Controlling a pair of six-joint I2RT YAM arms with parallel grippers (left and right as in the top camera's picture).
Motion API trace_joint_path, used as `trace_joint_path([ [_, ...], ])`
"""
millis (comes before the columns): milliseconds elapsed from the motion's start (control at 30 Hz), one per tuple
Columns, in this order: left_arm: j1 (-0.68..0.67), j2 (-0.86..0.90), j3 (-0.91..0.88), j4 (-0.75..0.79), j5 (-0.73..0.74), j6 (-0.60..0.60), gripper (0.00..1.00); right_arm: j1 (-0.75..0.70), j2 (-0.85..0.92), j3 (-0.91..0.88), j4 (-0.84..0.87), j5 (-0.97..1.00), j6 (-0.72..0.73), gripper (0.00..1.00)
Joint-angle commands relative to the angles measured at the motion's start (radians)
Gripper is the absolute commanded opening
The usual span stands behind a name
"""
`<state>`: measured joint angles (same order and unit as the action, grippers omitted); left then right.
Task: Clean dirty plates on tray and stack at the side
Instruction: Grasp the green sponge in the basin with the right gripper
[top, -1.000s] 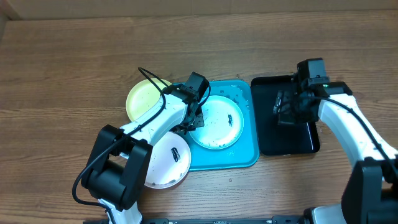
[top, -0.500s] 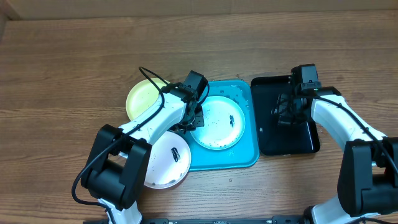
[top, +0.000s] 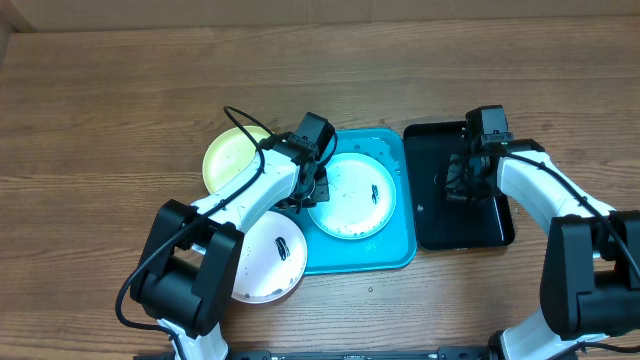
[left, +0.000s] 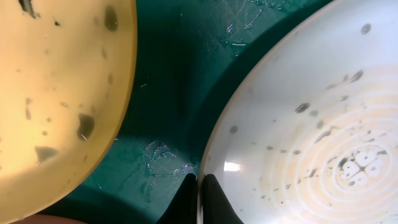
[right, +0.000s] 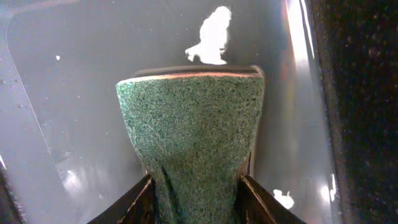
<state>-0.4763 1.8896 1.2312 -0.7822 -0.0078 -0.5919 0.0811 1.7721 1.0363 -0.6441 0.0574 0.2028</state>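
Note:
The white plate (top: 352, 196) lies on the turquoise tray (top: 400, 250), its white centre speckled with dark smears. My left gripper (top: 313, 190) is shut on its left rim; the left wrist view shows the fingers (left: 199, 199) pinching the plate's edge (left: 298, 124) over the tray floor (left: 174, 81). The lime-green plate (top: 232, 160) lies at the tray's upper left and shows in the left wrist view (left: 56, 93). The pinkish-brown plate (top: 268, 258) lies at the tray's lower left corner. My right gripper (top: 462, 185) is shut on a green scouring sponge (right: 193, 124).
A smaller black tray (top: 435, 225) stands just right of the turquoise tray, and my right gripper holds the sponge low over its wet floor (right: 74, 93). Bare wooden table (top: 120, 90) surrounds everything.
My right wrist has lowered over the black tray with the sponge. The white plate has edged a little to the right in my left gripper.

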Motion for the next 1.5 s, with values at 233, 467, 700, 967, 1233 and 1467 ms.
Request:
trace_joint_path([
  [233,-0.002,0.014,-0.011,-0.008,-0.002,0.020,0.10,0.003,0.002,0.031,-0.044,-0.006,-0.021,0.27],
  [467,-0.002,0.014,-0.011,-0.001,-0.003,0.010,0.11,0.003,0.002,0.078,-0.082,-0.006,-0.055,0.79],
  [700,-0.002,0.014,-0.011,0.001,-0.003,-0.014,0.12,0.003,0.004,0.076,-0.039,-0.006,-0.055,0.75],
  [967,-0.002,0.014,-0.011,0.001,-0.003,-0.014,0.13,0.003,0.021,0.076,-0.011,-0.006,-0.054,0.50],
  [1233,-0.002,0.014,-0.011,0.002,-0.003,-0.014,0.15,0.003,0.024,0.076,-0.006,-0.006,-0.054,0.04],
  [1467,-0.002,0.014,-0.011,0.002,-0.003,-0.014,0.15,0.003,0.023,0.092,-0.043,-0.006,-0.054,0.56],
])
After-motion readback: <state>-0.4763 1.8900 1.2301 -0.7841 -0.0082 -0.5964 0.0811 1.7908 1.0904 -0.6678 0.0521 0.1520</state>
